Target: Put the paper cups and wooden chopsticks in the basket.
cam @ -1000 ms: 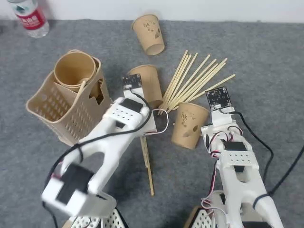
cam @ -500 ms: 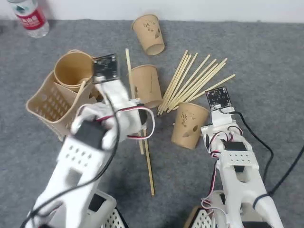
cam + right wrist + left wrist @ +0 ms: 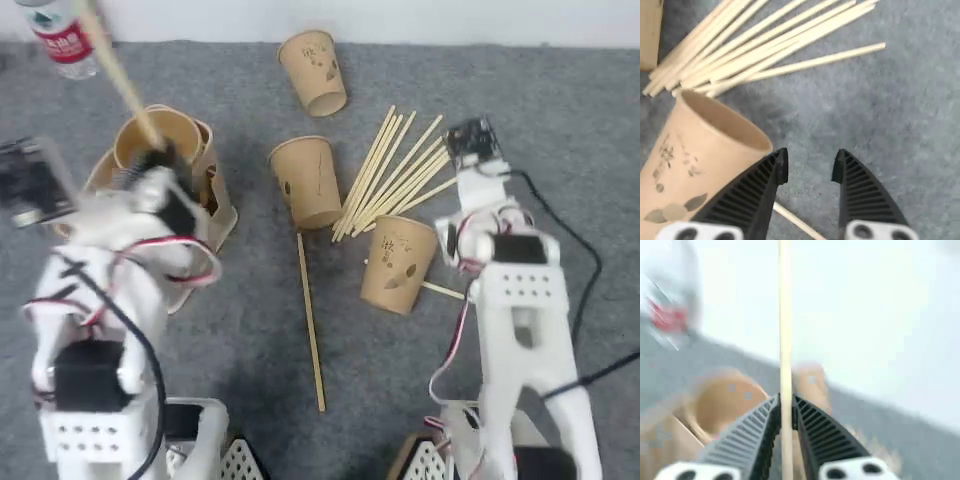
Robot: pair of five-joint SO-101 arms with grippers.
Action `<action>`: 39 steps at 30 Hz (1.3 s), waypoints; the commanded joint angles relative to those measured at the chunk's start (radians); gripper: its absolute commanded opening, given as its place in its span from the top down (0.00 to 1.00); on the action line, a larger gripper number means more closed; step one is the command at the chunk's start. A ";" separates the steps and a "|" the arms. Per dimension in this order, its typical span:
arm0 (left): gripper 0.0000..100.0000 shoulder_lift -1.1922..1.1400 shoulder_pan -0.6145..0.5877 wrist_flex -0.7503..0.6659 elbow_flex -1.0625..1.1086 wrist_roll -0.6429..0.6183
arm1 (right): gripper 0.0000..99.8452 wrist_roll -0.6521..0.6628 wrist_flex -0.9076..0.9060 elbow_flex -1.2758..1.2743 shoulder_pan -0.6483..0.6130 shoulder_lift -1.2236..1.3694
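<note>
Left tool (image 3: 786,402) clamped on one wooden chopstick (image 3: 785,315), which stands tilted over the basket (image 3: 218,205). Nested paper cups (image 3: 160,135) sit in that basket. Right tool (image 3: 810,162) has its fingers apart and grips nothing, poised above the grey desk (image 3: 900,100) just beside a tipped cup (image 3: 705,135). Chopstick pile (image 3: 400,170) lies fanned beyond that cup. Second loose cup (image 3: 305,180) and single chopstick (image 3: 310,320) lie between basket and pile.

Tan cups (image 3: 305,180), beige basket (image 3: 215,200), grey mat (image 3: 560,120)
</note>
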State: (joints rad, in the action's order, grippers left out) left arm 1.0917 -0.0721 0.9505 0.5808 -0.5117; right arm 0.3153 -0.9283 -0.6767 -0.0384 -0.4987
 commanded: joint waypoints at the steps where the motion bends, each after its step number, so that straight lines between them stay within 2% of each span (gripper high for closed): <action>1: 0.99 0.000 -0.175 -0.121 -0.027 0.051 | 0.87 0.026 -0.042 0.209 0.015 0.062; 7: 0.99 -0.026 -0.302 -0.157 0.013 0.133 | 0.87 0.123 -0.262 0.635 0.018 0.332; 12: 0.99 -0.021 -0.396 -0.416 0.090 0.137 | 0.87 0.124 -0.414 1.008 0.059 0.595; 14: 0.99 -0.020 -0.402 -0.508 0.176 0.150 | 0.87 0.129 -0.440 1.132 0.073 0.687; 17: 0.99 -0.005 -0.404 -0.591 0.315 0.199 | 0.87 0.216 -0.452 1.277 0.068 0.820; 20: 0.99 0.081 -0.408 -0.611 0.435 0.204 | 0.87 0.328 -0.524 1.407 0.035 0.932; 24: 0.99 0.287 -0.373 -0.615 0.621 0.221 | 0.87 0.439 -0.717 1.597 -0.019 1.041; 27: 0.99 0.446 -0.338 -0.615 0.765 0.295 | 0.88 0.525 -0.854 1.685 -0.068 1.099; 33: 0.99 0.732 -0.330 -0.612 0.993 0.318 | 0.88 0.562 -0.862 1.697 -0.093 1.144; 39: 0.97 0.710 -0.342 -0.611 1.020 0.316 | 0.88 0.585 -0.860 1.702 -0.050 1.207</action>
State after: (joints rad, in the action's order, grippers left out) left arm 1.7990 -0.4097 0.3598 1.6057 -0.2018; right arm 0.8876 -1.7553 0.9774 -0.1135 0.7089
